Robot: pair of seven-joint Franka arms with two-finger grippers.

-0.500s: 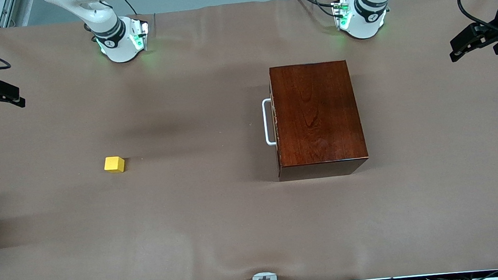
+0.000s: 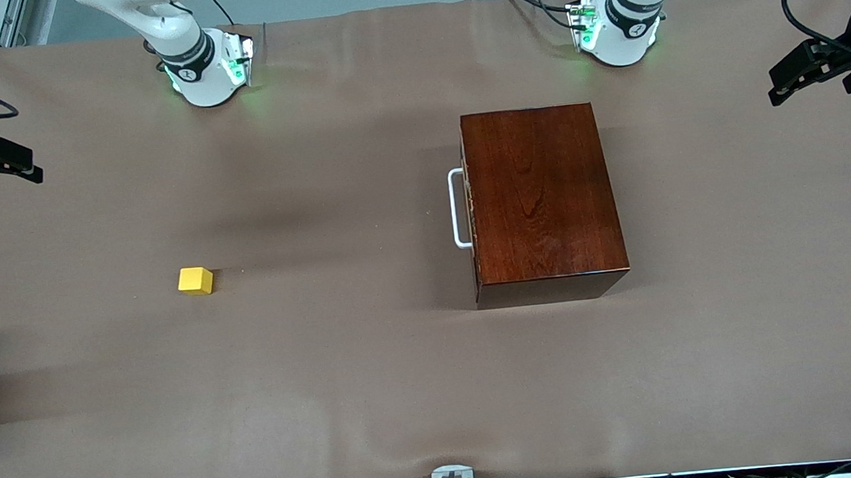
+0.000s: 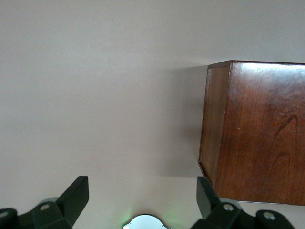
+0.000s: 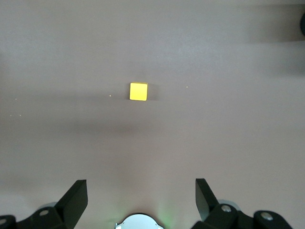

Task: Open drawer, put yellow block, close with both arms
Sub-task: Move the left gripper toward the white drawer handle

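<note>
In the front view, the closed drawer's white handle [image 2: 458, 208] is seen on the reddish-brown wooden box [image 2: 541, 198]; the yellow block [image 2: 195, 281] lies well apart. In the left wrist view, the released left gripper [image 3: 141, 198] is held high beside the box. In the right wrist view, the spread right gripper [image 4: 141, 198] is held above the plain cube.

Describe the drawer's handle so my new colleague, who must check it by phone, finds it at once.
Find the dark reddish-brown wooden box on the brown table, toward the left arm's end. On the side of it that faces the yellow block sits the handle, a white U-shaped bar, the only white part on the box.
</note>
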